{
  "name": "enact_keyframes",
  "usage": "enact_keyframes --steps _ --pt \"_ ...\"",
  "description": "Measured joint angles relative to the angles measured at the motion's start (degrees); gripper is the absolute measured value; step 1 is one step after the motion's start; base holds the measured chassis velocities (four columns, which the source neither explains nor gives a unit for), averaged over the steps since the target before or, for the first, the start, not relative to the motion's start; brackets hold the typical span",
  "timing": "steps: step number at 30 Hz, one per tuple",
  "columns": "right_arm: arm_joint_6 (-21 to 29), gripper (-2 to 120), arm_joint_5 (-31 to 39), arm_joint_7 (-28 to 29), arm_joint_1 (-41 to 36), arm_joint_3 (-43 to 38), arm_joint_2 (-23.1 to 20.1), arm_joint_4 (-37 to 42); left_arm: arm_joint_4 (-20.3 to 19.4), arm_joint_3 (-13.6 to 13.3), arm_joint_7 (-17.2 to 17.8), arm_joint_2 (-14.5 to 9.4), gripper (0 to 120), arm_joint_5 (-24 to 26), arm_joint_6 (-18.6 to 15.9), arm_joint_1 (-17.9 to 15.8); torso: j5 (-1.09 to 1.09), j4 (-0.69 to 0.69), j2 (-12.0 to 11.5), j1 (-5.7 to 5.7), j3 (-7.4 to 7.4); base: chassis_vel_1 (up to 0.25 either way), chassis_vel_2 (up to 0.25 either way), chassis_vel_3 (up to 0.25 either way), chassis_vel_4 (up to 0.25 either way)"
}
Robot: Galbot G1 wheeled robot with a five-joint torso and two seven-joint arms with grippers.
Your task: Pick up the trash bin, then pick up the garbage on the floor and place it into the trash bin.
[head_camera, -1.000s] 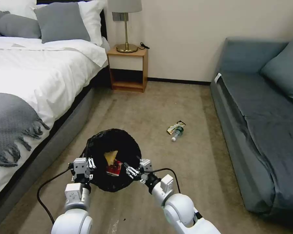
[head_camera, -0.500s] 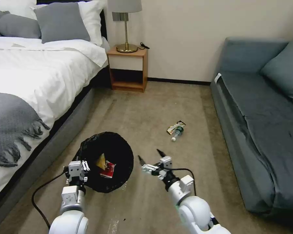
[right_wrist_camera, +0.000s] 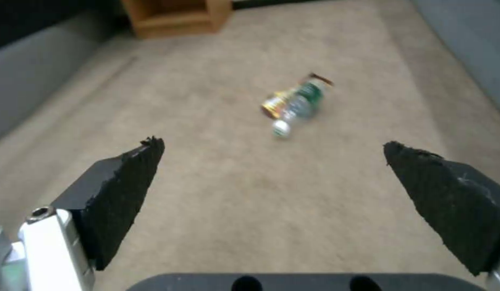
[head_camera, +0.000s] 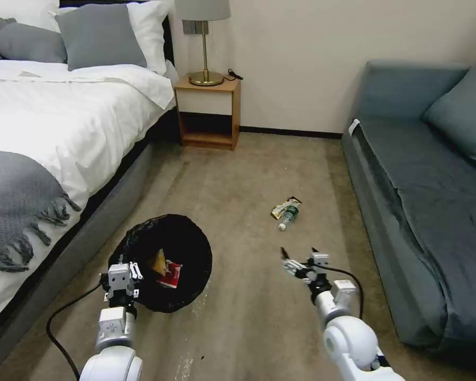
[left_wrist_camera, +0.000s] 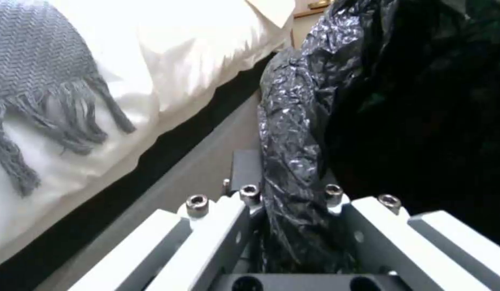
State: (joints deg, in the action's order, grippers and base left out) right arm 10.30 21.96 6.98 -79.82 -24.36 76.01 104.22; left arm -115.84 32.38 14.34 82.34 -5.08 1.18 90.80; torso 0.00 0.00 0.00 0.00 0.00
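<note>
Head view: we had left gripper (head_camera: 122,276) clamped on trash bin (head_camera: 193,248) rim beside bed (head_camera: 47,121); right gripper (head_camera: 300,260) above carpet.
Left wrist: fingers (left_wrist_camera: 228,218) pinched bag.
Right wrist: fingers (right_wrist_camera: 126,178) spread wide, bottle (right_wrist_camera: 299,106) and foil wrapper (right_wrist_camera: 274,106) ahead on floor.

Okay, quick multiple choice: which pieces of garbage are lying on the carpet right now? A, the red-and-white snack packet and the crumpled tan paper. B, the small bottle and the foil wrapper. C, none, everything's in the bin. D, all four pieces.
B: the bottle and the foil wrapper lie together on the carpet ahead of the open right gripper, while the red-and-white packet and the tan paper sit inside the trash bin.
</note>
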Motion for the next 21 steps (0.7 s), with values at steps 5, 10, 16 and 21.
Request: enact_keyframes --steps 5,10,16,21 --pt "-0.01 100 1.84 0.65 -0.27 -1.24 0.04 -1.91 0.26 0.25 0.06 -0.29 4 0.15 0.2 -0.24 0.0 0.0 0.0 0.0 0.0 0.0 0.0 0.0 0.0" --pt "-0.19 100 2.02 0.68 -0.28 -1.31 0.31 -2.4 0.41 0.75 0.06 -0.57 4 0.43 0.76 0.0 0.0 0.0 0.0 0.0 0.0 0.0 0.0 0.0 0.0" --pt "-0.82 100 2.23 0.59 -0.21 -1.11 0.72 -2.85 1.38 1.82 0.06 -0.72 4 0.87 2.56 0.93 0.0 0.01 0.0 0.0 0.0 0.0 0.0 0.0 0.0" --pt "-1.46 100 2.21 0.39 -0.11 -1.08 0.84 -3.78 1.47 2.12 0.06 -1.02 4 2.42 2.68 1.46 -0.01 0.01 0.0 0.0 0.0 0.0 0.0 0.0 0.0"
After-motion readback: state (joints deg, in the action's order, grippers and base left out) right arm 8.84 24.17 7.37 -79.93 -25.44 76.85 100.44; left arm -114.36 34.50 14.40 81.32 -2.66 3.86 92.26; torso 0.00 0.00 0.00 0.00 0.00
